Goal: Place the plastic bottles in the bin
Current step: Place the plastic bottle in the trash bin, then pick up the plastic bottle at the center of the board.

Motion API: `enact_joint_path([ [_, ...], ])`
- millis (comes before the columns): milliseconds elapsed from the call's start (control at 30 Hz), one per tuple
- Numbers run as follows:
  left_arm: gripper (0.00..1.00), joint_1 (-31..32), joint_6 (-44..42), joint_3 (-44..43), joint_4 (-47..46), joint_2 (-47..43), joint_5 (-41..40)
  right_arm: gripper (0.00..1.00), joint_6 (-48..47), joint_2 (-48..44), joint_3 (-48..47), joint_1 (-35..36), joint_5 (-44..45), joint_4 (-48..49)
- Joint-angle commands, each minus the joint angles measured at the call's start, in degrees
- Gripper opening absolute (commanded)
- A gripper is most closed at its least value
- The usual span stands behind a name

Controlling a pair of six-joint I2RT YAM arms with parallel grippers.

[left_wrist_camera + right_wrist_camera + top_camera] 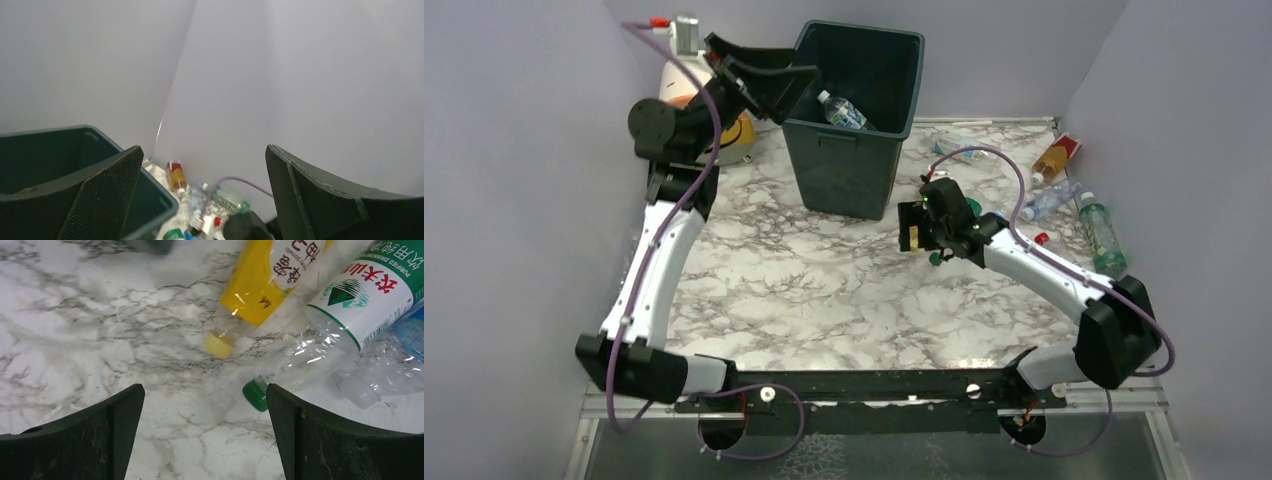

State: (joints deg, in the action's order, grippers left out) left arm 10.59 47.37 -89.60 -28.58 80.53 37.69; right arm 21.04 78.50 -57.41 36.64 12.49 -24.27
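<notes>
two bottles (260,285), caps (218,345) toward end effector (204,395)

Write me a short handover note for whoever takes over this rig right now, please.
Left gripper: open, empty, raised beside the bin's left rim.
Right gripper: open, empty, hovering over a yellow bottle and a green-capped bottle lying on the table.
Done: one water bottle shows inside the bin.
Left: those two, plus an orange bottle, a clear bottle and a green bottle at the table's far right. Others may be hidden.
</notes>
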Motion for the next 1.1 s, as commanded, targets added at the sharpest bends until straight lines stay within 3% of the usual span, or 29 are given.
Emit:
enact_joint_path([
  [0,0.99,0.1,-3.9,12.3,6.3,-9.6,2.0,0.94,1.0,6.2,-1.4,-4.4,-3.0,5.9],
  [300,0.99,0.2,-9.6,27.0,21.6,-23.2,0.5,0.86,4.0,22.0,-10.2,-8.8,-3.5,9.2],
  [567,0.99,0.2,-11.9,27.4,27.7,-27.0,1.4,0.88,7.3,30.6,-16.2,-11.2,-0.8,6.6],
  [900,0.99,0.2,-12.0,27.7,28.6,-27.9,2.5,0.93,7.9,36.1,-19.6,-14.1,-0.1,5.0],
  [1067,0.99,0.3,-11.8,27.9,28.6,-28.1,2.8,0.86,7.6,33.9,-16.4,-15.1,0.5,5.6],
])
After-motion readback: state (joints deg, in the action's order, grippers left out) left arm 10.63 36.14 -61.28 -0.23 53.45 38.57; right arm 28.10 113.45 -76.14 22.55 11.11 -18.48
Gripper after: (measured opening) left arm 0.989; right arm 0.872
